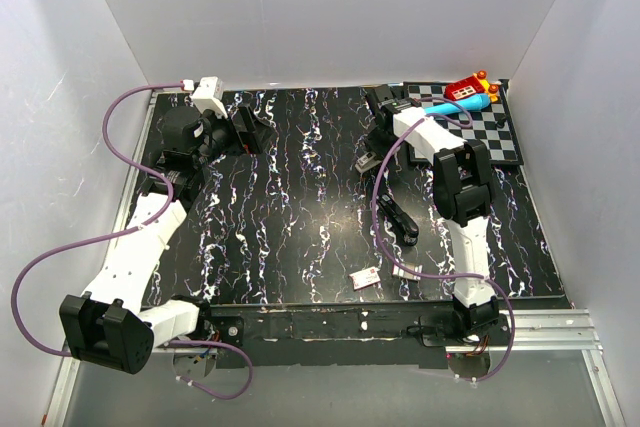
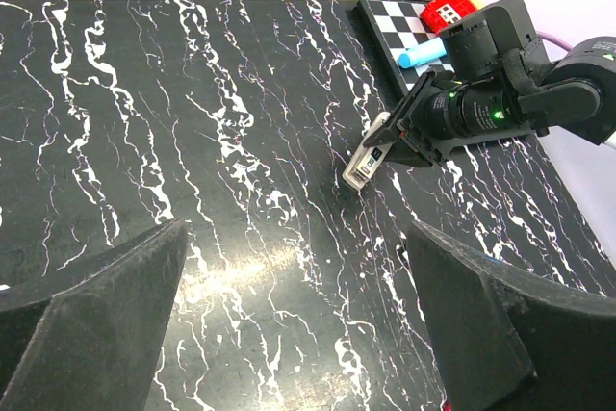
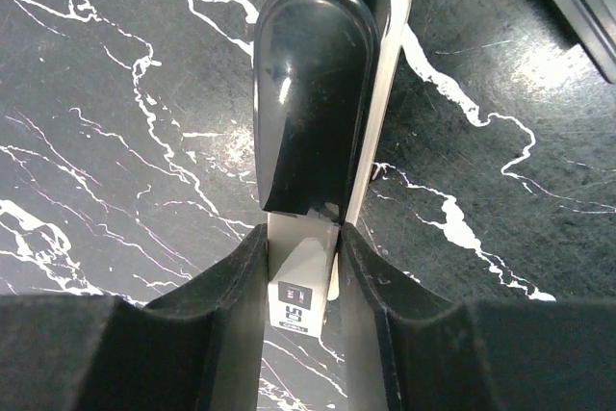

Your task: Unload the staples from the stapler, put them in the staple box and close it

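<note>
Two fingers of the right gripper pinch the small black-and-white stapler resting toward the back of the black marbled bench, likely to steady it for opening, while the left gripper hangs spread wide.

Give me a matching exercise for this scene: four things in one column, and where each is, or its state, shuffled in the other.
1 stapler
2 red-and-white box
3 checkerboard
4 left end effector

A far right corner of the table
B open, holding nothing
C lying by the near edge
D clamped between the fingers of the right end effector

Pairs: 1-D, 2-C, 3-A, 4-B
</note>
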You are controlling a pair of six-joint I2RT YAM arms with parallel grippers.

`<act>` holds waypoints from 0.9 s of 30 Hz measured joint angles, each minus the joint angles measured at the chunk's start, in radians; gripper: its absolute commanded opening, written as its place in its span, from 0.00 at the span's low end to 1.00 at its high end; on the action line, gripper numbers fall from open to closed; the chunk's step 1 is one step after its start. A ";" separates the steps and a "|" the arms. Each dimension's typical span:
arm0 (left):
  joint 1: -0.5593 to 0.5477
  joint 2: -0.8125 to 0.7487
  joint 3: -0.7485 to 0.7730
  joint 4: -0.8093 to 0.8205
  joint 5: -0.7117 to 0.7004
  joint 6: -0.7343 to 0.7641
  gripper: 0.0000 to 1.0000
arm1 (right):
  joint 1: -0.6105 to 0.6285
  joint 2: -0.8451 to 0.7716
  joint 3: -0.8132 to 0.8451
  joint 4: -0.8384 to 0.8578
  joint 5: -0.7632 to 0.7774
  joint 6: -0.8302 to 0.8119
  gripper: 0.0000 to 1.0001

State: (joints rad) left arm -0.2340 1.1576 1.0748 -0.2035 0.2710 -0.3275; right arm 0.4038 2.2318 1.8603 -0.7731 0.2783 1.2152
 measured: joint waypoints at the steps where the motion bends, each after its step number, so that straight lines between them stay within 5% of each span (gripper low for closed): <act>1: 0.000 0.000 0.000 0.000 0.000 0.000 0.98 | 0.001 0.000 0.000 0.002 0.000 -0.005 0.01; 27: 0.000 -0.034 0.000 -0.028 -0.075 0.021 0.98 | 0.336 -0.043 0.117 0.028 0.010 -0.149 0.01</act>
State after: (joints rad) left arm -0.2340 1.1233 1.0748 -0.2314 0.1963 -0.3065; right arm 0.7399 2.1891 1.9770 -0.7448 0.2878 1.0660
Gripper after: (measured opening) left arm 0.981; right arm 0.380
